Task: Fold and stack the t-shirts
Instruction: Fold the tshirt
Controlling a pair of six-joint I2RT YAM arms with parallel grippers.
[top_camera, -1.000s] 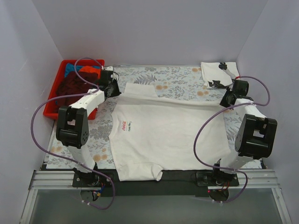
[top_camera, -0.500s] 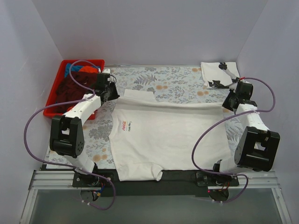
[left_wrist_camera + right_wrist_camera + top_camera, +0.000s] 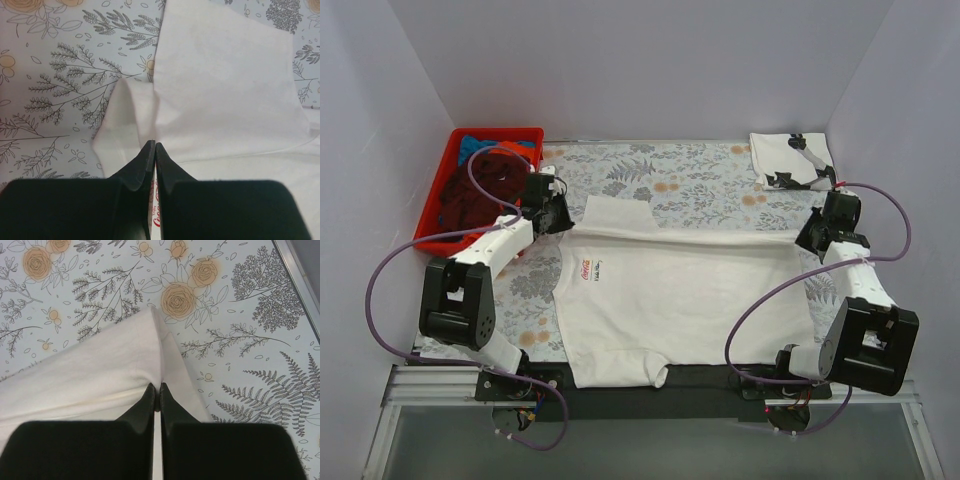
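Note:
The white Coca-Cola t-shirt [image 3: 680, 300] lies spread on the flowered table, its far long edge folded over toward me. My left gripper [image 3: 563, 222] is shut on the fold at the shirt's far left by the sleeve; in the left wrist view its tips [image 3: 154, 146] pinch white cloth [image 3: 220, 90]. My right gripper [image 3: 804, 236] is shut on the fold's far right corner; in the right wrist view its tips [image 3: 159, 388] pinch white cloth [image 3: 90, 375]. A folded white t-shirt with black print [image 3: 790, 160] lies at the far right corner. Maroon, orange and blue shirts [image 3: 480, 180] fill the crate.
The red plastic crate [image 3: 428, 205] stands at the far left, just behind my left arm. Purple cables loop off both arms. Grey walls close in the table on three sides. A black strip [image 3: 710, 378] runs along the near edge under the shirt's hem.
Both grippers have moved toward me holding the shirt's far edge, so the folded band is wider and the fold line sits nearer. The left sleeve still sticks out beyond the fold.

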